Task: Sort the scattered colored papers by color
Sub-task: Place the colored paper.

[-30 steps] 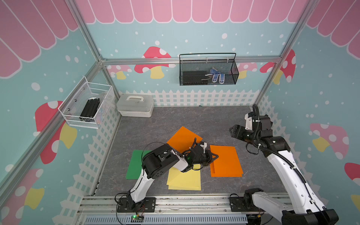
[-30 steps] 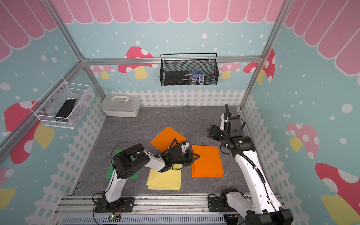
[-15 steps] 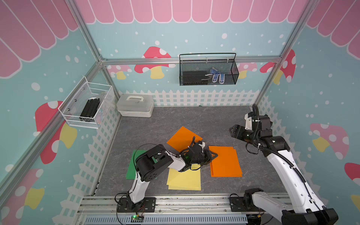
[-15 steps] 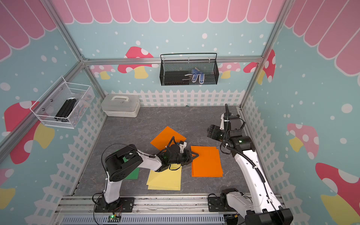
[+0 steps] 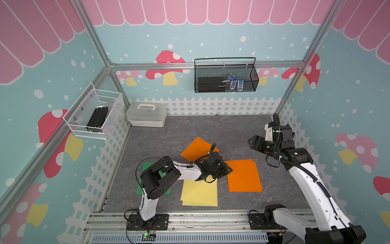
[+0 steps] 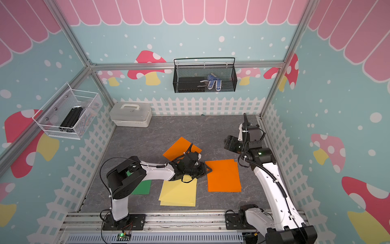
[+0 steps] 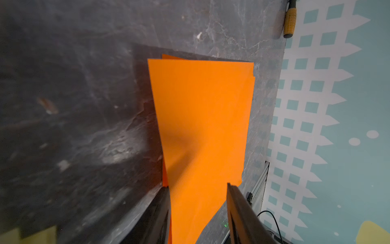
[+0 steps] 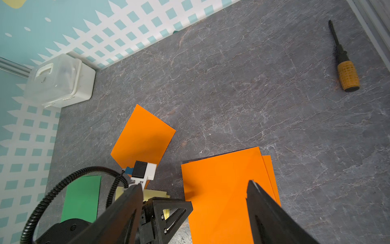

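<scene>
Left hand (image 5: 228,169), jaws apart, at edge of orange stack (image 5: 243,177)

Both top views look steeply down from above the front rail (image 5: 190,219) toward the back wall (image 5: 190,42), covering the whole table (image 5: 190,131). The left wrist camera sits low, close to the orange stack (image 7: 200,116) (toward 4 o'clock from the table's middle). The right wrist camera, higher, shares that stack and the screwdriver (image 8: 348,76).

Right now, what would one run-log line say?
left fingers: apart, lifted edge of top orange sheet between them | right fingers: apart, empty, raised | orange stack: beside yellow sheets | stray orange sheet: unsorted
</scene>
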{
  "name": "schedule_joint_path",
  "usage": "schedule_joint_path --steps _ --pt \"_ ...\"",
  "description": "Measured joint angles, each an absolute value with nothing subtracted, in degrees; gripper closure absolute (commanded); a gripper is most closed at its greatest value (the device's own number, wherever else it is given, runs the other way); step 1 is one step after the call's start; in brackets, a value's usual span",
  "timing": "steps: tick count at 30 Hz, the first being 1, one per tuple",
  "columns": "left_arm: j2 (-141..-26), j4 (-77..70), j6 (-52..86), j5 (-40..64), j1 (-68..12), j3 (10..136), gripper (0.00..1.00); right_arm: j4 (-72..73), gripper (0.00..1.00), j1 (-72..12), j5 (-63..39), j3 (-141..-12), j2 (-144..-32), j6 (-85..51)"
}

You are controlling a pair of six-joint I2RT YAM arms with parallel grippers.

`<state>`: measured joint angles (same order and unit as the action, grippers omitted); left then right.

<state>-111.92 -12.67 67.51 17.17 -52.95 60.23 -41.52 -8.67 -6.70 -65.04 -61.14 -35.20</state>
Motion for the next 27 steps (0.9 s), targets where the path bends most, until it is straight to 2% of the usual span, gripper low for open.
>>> schedule_joint_path --steps 14,19,23,27 --pt "-111.74 -4.51 63.68 16.78 -51.83 61.23 0.54 -40.47 0.20 -8.67 -7.49 -64.62 -61.23 -35.24" --pt "-106.50 1.02 59.94 13.52 -49.54 61.23 0.54 -39.00 0.20 -8.67 -9.10 -63.59 -61.84 -35.64" --pt "-98.26 4.71 55.55 10.81 -45.39 61.30 0.40 -36.32 0.20 -8.67 -12.49 -62.37 -64.14 -36.84" --pt "-92.73 6.92 50.68 10.46 -36.64 62.08 0.37 -32.12 0.23 -8.71 -16.49 -60.86 -67.51 -39.00"
